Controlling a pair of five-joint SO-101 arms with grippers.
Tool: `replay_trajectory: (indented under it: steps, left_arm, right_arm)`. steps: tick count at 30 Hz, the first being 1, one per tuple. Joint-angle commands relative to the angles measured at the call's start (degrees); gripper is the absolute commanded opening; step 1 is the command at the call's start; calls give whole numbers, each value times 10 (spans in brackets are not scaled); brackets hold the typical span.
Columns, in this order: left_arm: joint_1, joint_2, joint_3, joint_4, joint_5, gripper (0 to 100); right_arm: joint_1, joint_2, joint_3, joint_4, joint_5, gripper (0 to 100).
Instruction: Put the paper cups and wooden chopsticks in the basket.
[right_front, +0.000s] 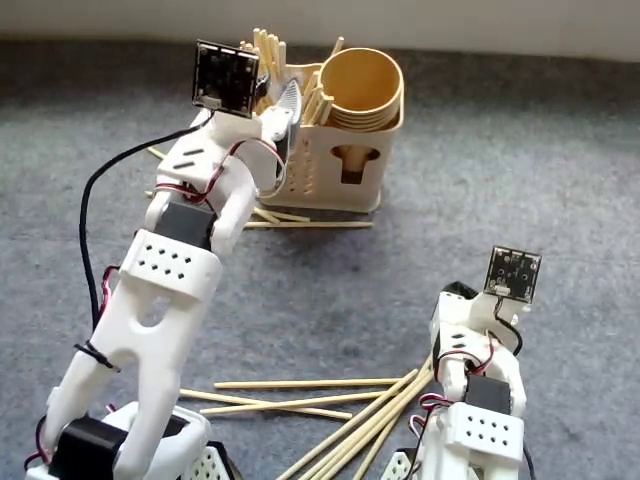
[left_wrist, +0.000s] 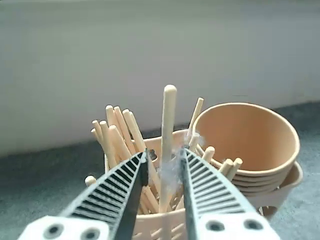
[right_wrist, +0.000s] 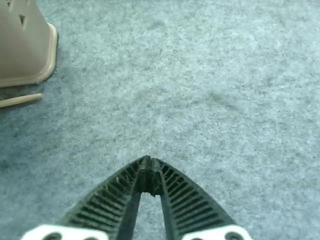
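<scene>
Left fingers (left_wrist: 120, 190) stand open around an upright chopstick (left_wrist: 169, 115) in the basket (right_front: 318, 178), upper middle; right fingers (right_wrist: 185, 200) closed above the desk (right_wrist: 225, 75).

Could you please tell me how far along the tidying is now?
Done: stacked paper cups and many chopsticks sit in the basket. In hand: one chopstick stands between the left gripper's parted fingers over it. Left: loose chopsticks on the carpet; right gripper is shut, empty.
</scene>
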Motion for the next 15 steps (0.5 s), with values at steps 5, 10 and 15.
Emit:
replay_trajectory:
  steps: [5,10,15]
  left_arm:
    - [6,-8,-44,91,-27,156]
    - [-3,-8,-129,198,-27,150]
    - [-3,-8,-194,290,-25,150]
  right_arm:
    - [-16,-7,-3,-36,-2,6]
    - [-16,-7,-3,-36,-2,6]
    - [-16,-7,-3,-36,-2,6]
